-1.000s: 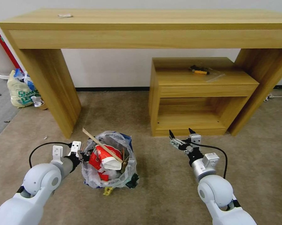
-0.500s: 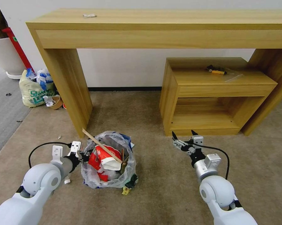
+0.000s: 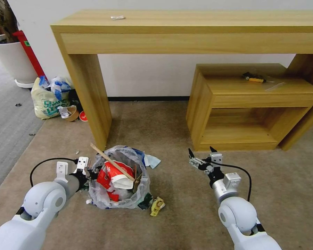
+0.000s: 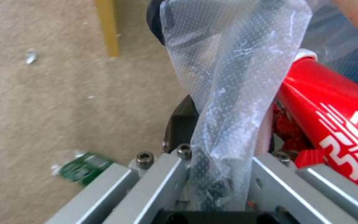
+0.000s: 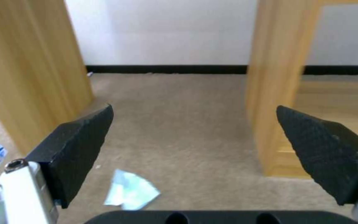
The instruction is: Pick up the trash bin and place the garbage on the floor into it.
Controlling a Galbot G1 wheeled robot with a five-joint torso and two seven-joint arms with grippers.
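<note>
The trash bin (image 3: 118, 184) sits on the beige carpet (image 3: 184, 222) in the lower centre-left of the head view, its crinkly clear liner stuffed with a red and white paper cup (image 3: 116, 175), a wooden stick (image 3: 111, 161) slanting out toward the upper left, and brown cardboard. The left gripper (image 3: 90, 172) is at the bin's left rim, its jaws clamped on the liner; the left wrist view shows the plastic (image 4: 228, 102) pinched between the fingers with the red cup just beside it. On the carpet, a yellow wrapper (image 3: 157, 205) lies just right of the bin's base and a pale blue scrap (image 3: 151, 160) near its upper right. The right gripper (image 3: 199, 155) hovers well apart in the lower right, jaws spread wide and empty, before a low wooden shelf (image 3: 253, 107) under the desk (image 3: 184, 31).
</note>
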